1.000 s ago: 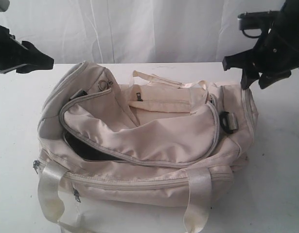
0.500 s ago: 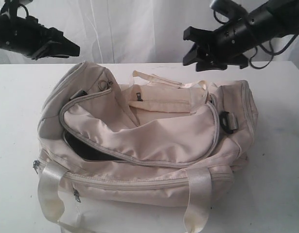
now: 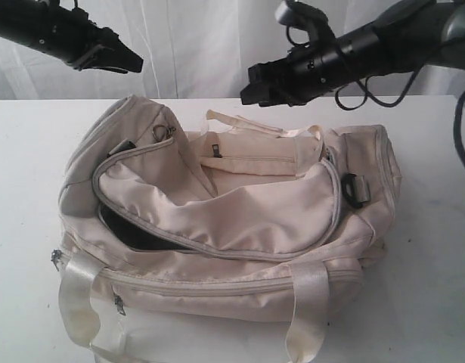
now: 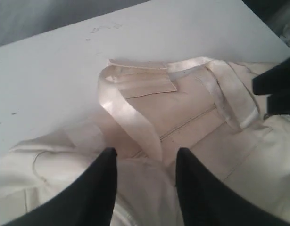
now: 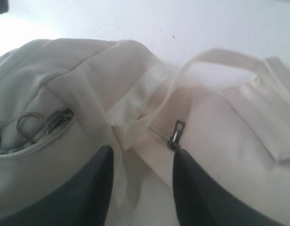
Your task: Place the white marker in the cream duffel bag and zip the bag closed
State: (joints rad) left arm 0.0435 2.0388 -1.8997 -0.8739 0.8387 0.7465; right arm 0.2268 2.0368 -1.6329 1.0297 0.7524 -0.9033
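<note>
Movement since earlier: left pincer point(image 3: 134, 64), right pincer point(image 3: 249, 92) swung inward over cream duffel bag point(image 3: 240, 208); both open, empty.

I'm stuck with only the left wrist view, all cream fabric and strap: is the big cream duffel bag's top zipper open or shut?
Observer: Open; in the exterior view the soft cream fabric duffel bag gapes along its front, dark inside.
Operator: Where's its pull?
Observer: The metal ring pull lies near the bag's left end in that view.
Operator: Right gripper holding anything?
Observer: No, the right gripper hovers open and empty over the bag.
</note>
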